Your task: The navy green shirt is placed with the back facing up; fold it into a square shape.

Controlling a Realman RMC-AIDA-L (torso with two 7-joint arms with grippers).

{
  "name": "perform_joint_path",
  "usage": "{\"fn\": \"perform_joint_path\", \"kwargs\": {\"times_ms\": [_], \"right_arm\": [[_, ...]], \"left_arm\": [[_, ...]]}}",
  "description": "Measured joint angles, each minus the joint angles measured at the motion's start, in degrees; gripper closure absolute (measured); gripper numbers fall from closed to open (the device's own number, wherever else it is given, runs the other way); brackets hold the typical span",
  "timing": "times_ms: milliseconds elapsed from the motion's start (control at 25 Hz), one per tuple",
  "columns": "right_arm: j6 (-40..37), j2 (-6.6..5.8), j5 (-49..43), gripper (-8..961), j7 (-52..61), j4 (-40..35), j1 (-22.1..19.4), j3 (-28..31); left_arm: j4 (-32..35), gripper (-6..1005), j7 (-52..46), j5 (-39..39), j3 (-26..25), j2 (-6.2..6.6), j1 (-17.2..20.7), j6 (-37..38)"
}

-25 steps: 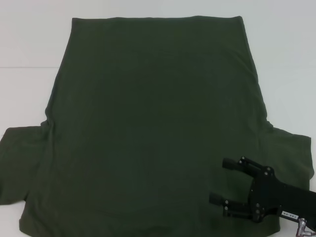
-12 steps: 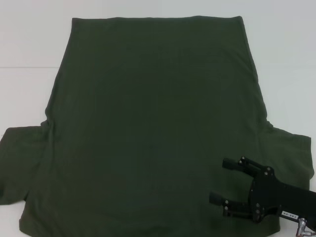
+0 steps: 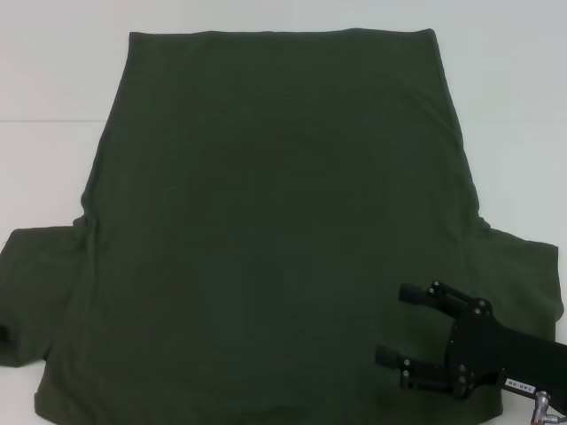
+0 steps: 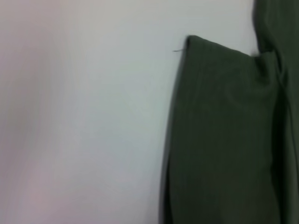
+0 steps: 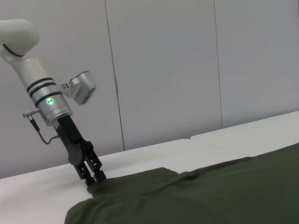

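Shirt spread flat, no fold made yet.

Nearest the robot, the right hand [image 3: 390, 324] hovers with its fingers apart over the near right part of the navy green shirt [image 3: 275, 230], holding nothing. The left hand [image 5: 93, 179] has its tips down at the edge of the left sleeve [image 4: 219, 140]; whether they have closed on the cloth I cannot tell. The shirt lies plain side up across the white worktop [image 3: 53, 71], both sleeves out, hem at the far edge, so every fold is left to do. Nothing else lies on the worktop, and beyond it stands a pale panelled wall [image 5: 163, 70].
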Motion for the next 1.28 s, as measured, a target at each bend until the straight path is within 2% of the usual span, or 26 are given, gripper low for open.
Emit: {"fn": "perform_joint_path", "kwargs": {"times_ms": [680,1280], "right_arm": [[-0.1,0.00,0.0,9,0.0,0.0,0.0,0.0],[-0.4,0.00,0.0,9,0.0,-0.4,0.2,0.0]], "left_arm": [[-2.0,298,-1.0,0.3,-0.1,-0.75,-2.8,-0.1],[-1.3,299,-3.0,1.9,-0.3,-0.07,-3.1,-1.4]]}}
